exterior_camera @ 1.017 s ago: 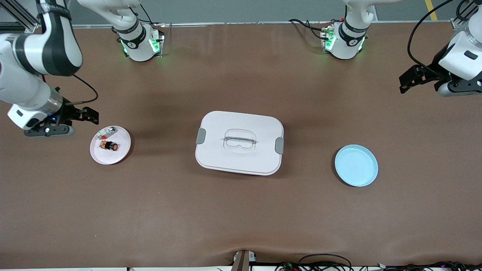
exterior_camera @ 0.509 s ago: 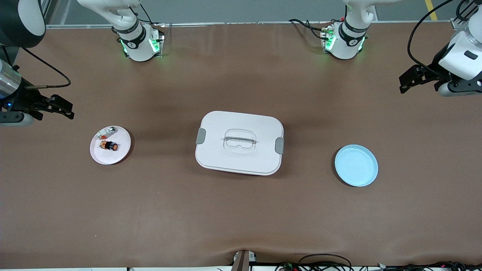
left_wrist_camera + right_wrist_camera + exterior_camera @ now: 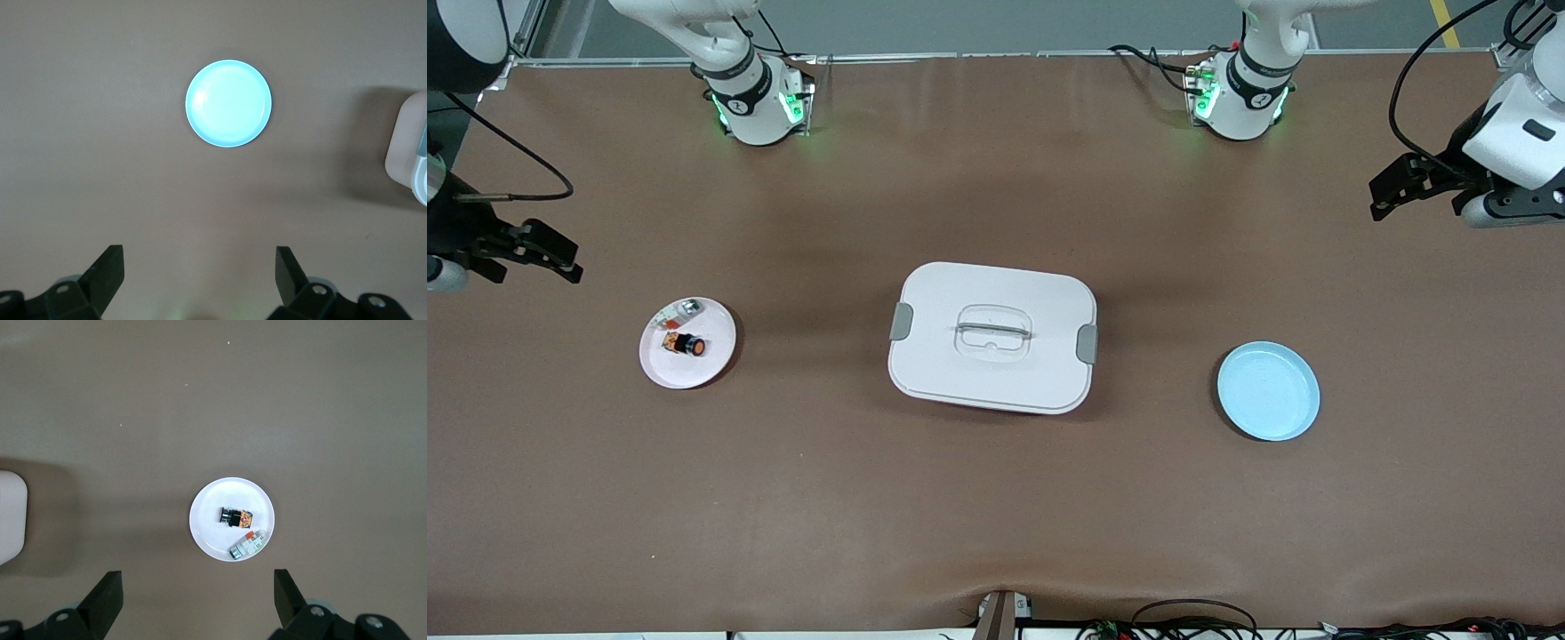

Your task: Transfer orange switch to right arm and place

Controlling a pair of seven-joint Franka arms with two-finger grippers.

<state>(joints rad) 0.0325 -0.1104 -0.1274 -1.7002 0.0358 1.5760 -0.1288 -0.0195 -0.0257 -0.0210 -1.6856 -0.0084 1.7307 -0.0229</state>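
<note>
The orange switch [image 3: 685,343] lies on its side on a small white plate [image 3: 716,364] near the right arm's end of the counter [image 3: 996,516], with a clear-silver piece [image 3: 681,309] on the same plate just beside it, farther from the front camera. The right pincer [image 3: 534,253] hangs over bare counter at that end, apart from the plate, its 2 fingers [image 3: 107,597] spread wide and holding nothing; in its wrist view the plate sits well below it with the switch [image 3: 236,517] and the clear piece [image 3: 249,543] almost touching. The left pincer [image 3: 1400,187] waits over the counter's other end, also spread and empty, looking down on a blue plate [image 3: 229,103] that holds nothing. A white lidded box [image 3: 992,338] sits in the middle between the 2 plates. As I read it, the switch has already been placed. The worry was how tightly the 2 small parts lie together: a pincer dropping in slightly off could have nipped the clear piece instead, or knocked it aside and rolled the switch, which looks round enough to spin away. The plate looks light and may slide under a push. A handover of something so tiny left little to grip, so a drop between arms seemed the likeliest failure.
</note>
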